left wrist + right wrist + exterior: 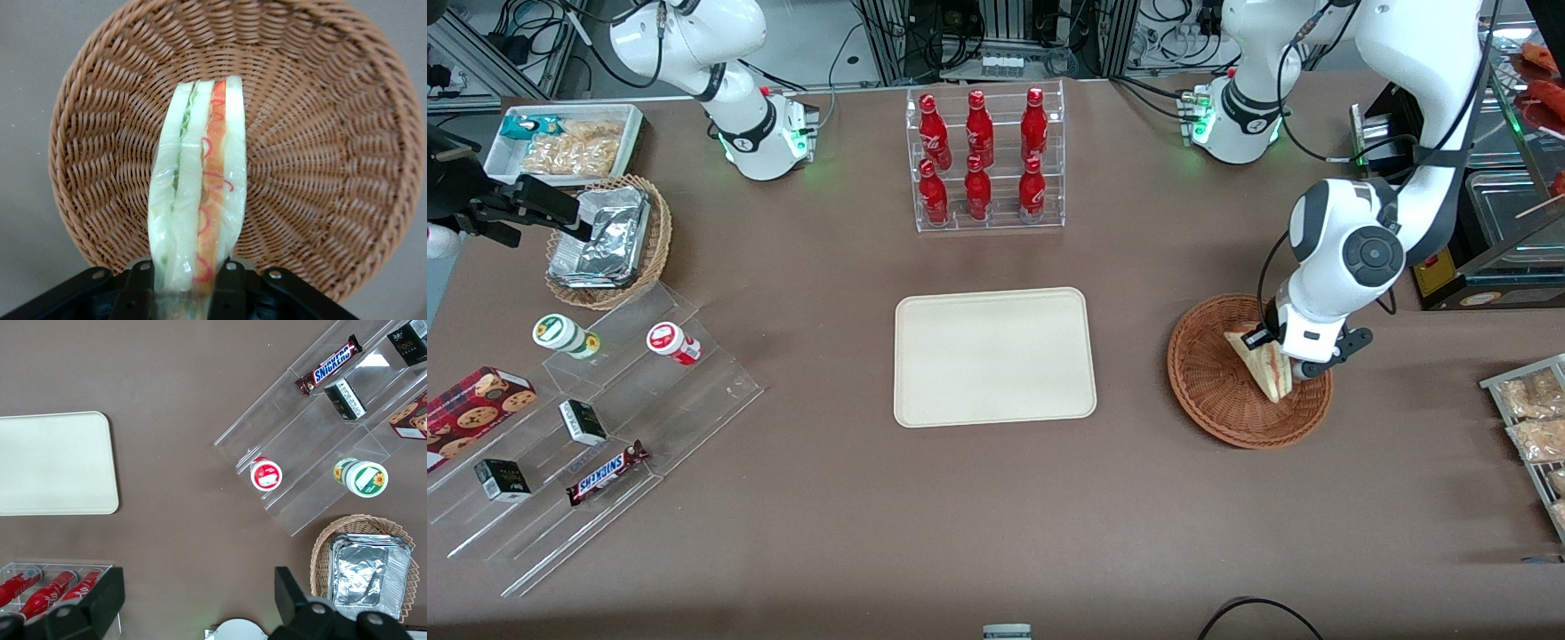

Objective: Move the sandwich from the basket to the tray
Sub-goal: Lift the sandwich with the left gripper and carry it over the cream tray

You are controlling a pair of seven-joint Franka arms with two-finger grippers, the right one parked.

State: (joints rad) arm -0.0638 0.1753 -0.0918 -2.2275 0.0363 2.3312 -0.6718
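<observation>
Gripping one sandwich, the hand hangs over one basket.

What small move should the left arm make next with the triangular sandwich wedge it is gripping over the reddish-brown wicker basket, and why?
Probably lift straight up. The gripper is shut on the triangular sandwich wedge, which hangs just over the reddish-brown wicker basket; rising first should clear the rim before crossing to the bare cream-beige tray.
</observation>
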